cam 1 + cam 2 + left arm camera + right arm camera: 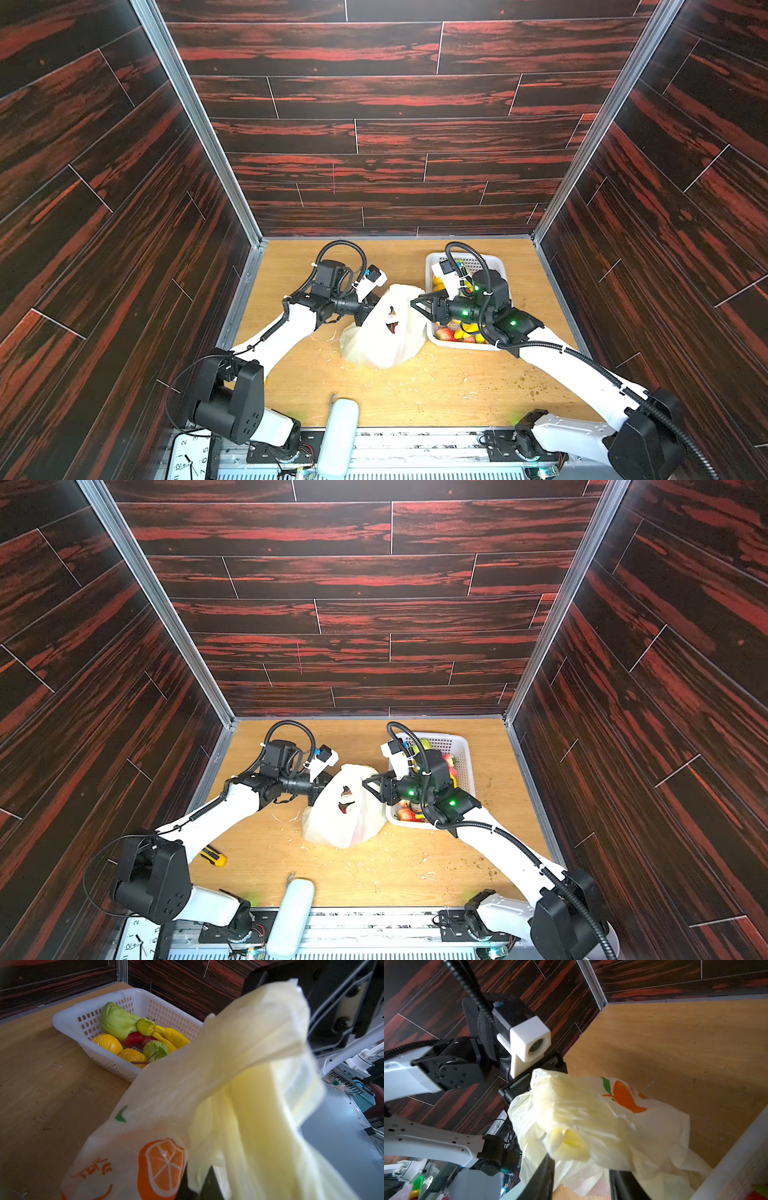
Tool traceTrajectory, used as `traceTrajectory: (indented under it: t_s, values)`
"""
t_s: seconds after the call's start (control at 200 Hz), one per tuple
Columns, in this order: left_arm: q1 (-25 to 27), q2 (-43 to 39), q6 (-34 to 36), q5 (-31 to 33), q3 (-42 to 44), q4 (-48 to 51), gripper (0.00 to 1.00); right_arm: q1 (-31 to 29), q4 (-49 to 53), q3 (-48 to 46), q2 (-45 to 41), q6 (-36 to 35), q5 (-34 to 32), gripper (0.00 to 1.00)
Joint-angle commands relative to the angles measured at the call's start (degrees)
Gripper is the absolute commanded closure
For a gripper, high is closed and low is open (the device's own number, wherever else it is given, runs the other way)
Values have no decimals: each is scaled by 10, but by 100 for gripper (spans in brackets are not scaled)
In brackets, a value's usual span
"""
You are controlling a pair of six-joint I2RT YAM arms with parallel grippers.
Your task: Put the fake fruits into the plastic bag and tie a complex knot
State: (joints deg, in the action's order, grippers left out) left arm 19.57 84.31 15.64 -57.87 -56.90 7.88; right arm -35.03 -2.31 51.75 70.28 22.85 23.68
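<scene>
Plastic bag (382, 336) (345, 816): stands on the desk (415, 395) in the lower middle of both top views. It is cream film with an orange slice print, and its top is drawn up between the two claws.
Left claw (369, 308) (322, 789): clenched on a strip of the bag's film at the bag's upper left edge. In the left wrist view the film drapes over its fingers (208, 1186) at the bottom of the frame.
Right claw (416, 305) (368, 783): sits at the bag's upper right. Its jaws stand partly apart with a wad of film between them; the film seems not yet pinched, though the blurred right wrist view leaves this unsure.
Fake fruits (116, 1022) (457, 332): yellow, green and red pieces lie in the basket.
Basket (494, 261) (68, 1016): white and perforated, on the desk just right of the bag, with the right arm reaching over it.
</scene>
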Motion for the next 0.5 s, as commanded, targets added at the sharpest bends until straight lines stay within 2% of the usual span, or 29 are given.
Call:
traceTrajectory:
  t_s: [0.0, 0.266, 0.376, 0.496]
  values:
    - [1, -16, 19, -9, -17, 13, 100, -7, -18, 22, 13, -15, -17, 57]
    - [1, -17, 20, -9, -17, 14, 100, -15, -26, 30, 23, -25, -26, 58]
    - [1, -19, 22, -8, -17, 16, 100, -17, -22, 31, 21, -28, -30, 66]
    - [1, -22, 23, 1, -16, 17, 100, -17, -14, 33, 16, -31, -33, 83]
